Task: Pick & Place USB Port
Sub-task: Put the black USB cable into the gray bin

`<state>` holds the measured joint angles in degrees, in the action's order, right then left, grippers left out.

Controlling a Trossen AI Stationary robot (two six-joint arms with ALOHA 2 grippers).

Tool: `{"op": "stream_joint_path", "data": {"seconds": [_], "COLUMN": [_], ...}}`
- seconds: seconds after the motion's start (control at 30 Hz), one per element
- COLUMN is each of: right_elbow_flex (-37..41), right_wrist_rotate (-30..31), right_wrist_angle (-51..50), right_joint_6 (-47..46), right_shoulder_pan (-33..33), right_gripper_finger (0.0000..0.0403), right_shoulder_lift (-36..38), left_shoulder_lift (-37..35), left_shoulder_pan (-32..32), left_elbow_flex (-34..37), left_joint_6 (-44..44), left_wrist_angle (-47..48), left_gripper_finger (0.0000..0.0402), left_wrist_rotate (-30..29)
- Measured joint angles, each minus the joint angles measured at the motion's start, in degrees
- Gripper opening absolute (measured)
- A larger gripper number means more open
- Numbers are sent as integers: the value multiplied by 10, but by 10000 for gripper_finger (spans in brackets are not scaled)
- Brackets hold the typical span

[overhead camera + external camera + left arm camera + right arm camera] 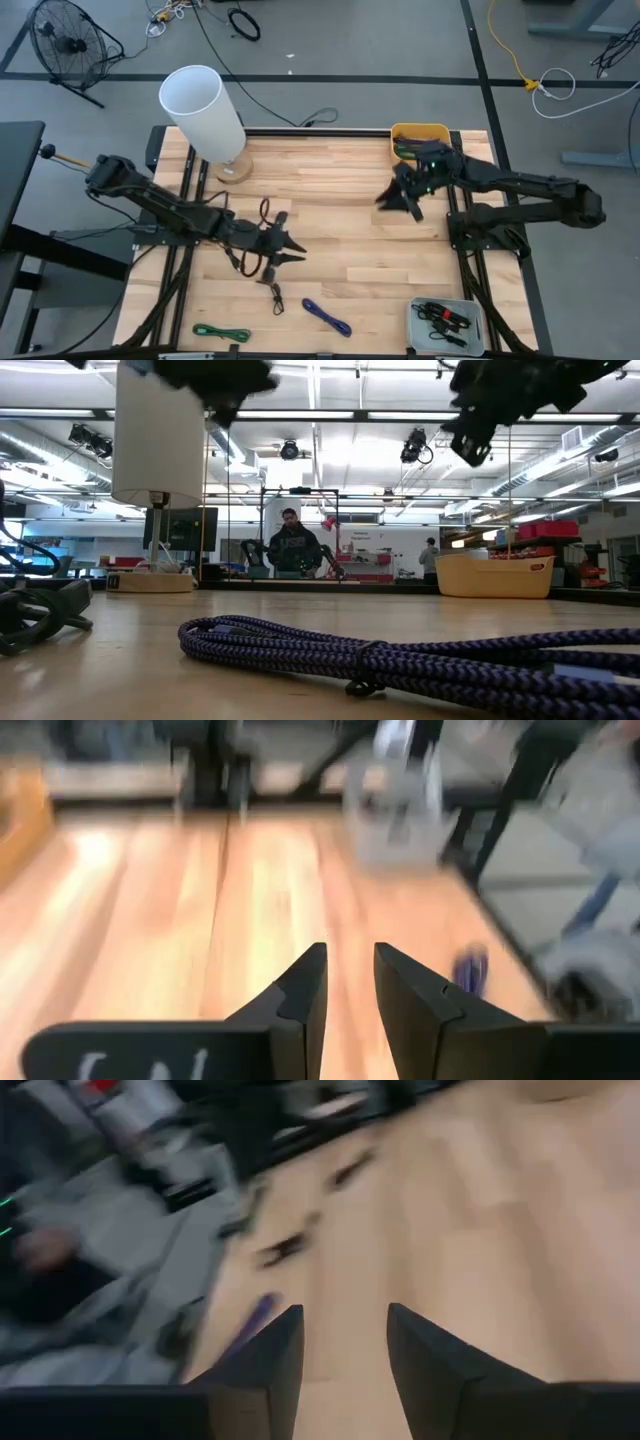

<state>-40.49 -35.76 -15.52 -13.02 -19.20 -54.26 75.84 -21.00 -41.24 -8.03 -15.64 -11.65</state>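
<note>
A: Hovering over the pale wood-plank table (330,180), the left gripper (288,243) shows 2 dark wedge-shaped fingers (300,1000) parted by a narrow gap, holding nothing.

B: And the right gripper (405,200)?

A: Raised near the yellow bin (420,132) at the far right, fingers apart, empty. Braided purple cable (327,317) lies coiled at the near edge, a black cable (274,296) left of it, green cable (220,331) farther left.

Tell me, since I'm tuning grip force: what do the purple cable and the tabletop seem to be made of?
The purple cable looks sheathed in braided fabric, probably nylon: the low view shows a woven, matte purple-and-dark weave. The tabletop looks like wood, butcher-block style: pale jointed strips with grain and a smooth, slightly glossy finish.
</note>
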Motion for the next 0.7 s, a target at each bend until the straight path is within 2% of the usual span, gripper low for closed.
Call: {"op": "stream_joint_path", "data": {"seconds": [0.17, 0.33, 0.5, 0.7], "right_elbow_flex": [0, 0, 0, 0], "right_wrist_rotate": [39, 109, 173, 238], "right_wrist_angle": [34, 68, 76, 96], "right_joint_6": [-10, -16, -13, 6], "right_shoulder_pan": [102, 178, 224, 258], "right_gripper_finger": [144, 144, 144, 144], "right_shoulder_lift": [0, 0, 0, 0], "left_shoulder_lift": [-52, -76, -76, -76], "left_shoulder_pan": [-19, -44, -75, -105], "left_elbow_flex": [0, 0, 0, 0], "left_joint_6": [-102, -200, -246, -230], "left_wrist_angle": [234, 407, 503, 582], "left_gripper_finger": [90, 89, 89, 75], "left_wrist_rotate": [-12, 41, 123, 142]}}
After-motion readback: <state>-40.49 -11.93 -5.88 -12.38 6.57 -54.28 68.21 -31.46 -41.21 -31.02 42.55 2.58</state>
